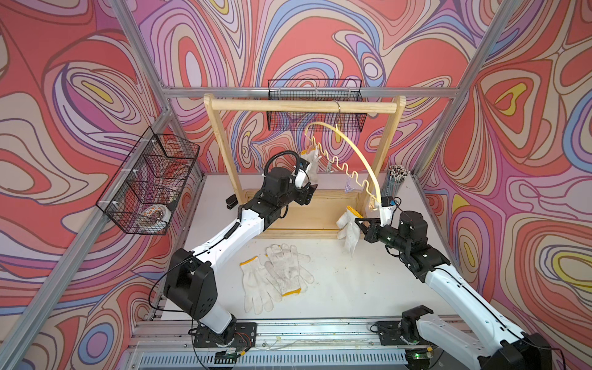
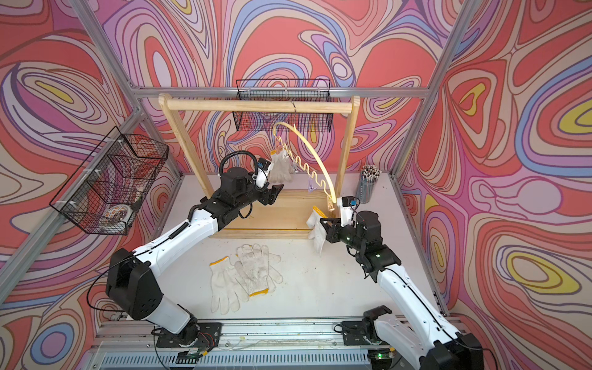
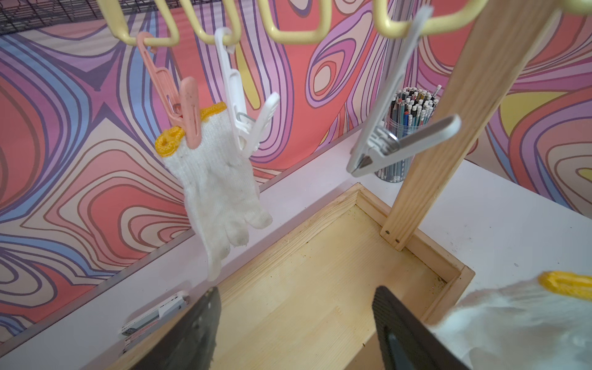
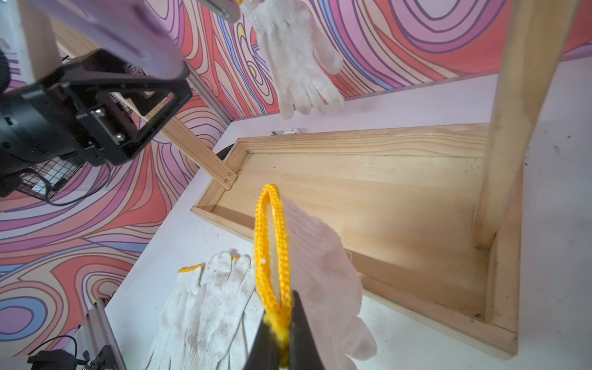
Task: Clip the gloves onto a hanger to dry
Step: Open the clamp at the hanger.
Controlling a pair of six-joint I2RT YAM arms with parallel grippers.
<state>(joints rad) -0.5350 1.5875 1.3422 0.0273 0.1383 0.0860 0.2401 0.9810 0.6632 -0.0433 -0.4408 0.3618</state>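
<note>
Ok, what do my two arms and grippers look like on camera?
The left arm and right arm match: white shells on the long links, black joints. The left gripper and right gripper have black fingers on open triangular frames. A black ribbed hose loops above the left wrist.

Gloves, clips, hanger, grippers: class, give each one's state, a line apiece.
Clipped glove: hangs from pink clip.
Held glove: cuff pinched by right gripper, shut.
Table gloves: loose, overlapping.
White clip: empty.
Grey clip: empty.
Left gripper: open, empty.
Hanger: hooked on wooden rail.
</note>
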